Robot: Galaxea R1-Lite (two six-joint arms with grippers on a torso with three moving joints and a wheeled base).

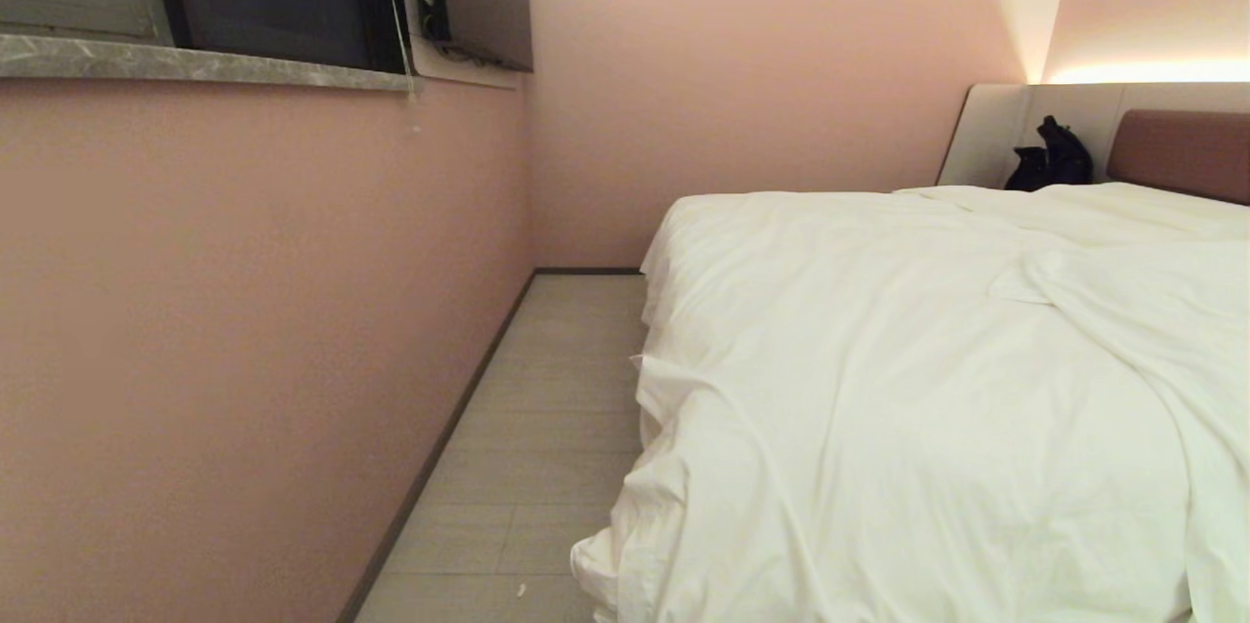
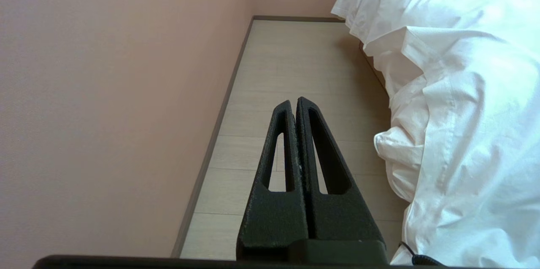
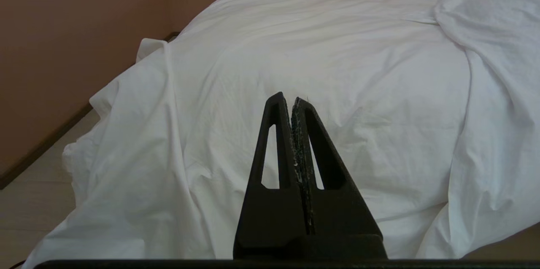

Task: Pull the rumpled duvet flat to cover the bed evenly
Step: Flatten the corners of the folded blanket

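The white duvet (image 1: 879, 389) lies over the bed (image 1: 1182, 149), creased, with a fold ridge near the right and its left edge bunched and hanging toward the floor. Neither arm shows in the head view. My left gripper (image 2: 294, 101) is shut and empty, pointing along the floor strip beside the hanging duvet edge (image 2: 443, 113). My right gripper (image 3: 288, 97) is shut and empty, held before the duvet (image 3: 337, 58) at the bed's near end, apart from the cloth. The mattress is hidden under the duvet.
A pink wall (image 1: 244, 330) runs close along the bed's left side, leaving a narrow strip of pale floor (image 1: 547, 428). A window with a stone sill (image 1: 195, 64) is above. A black object (image 1: 1055, 157) sits by the reddish-brown headboard.
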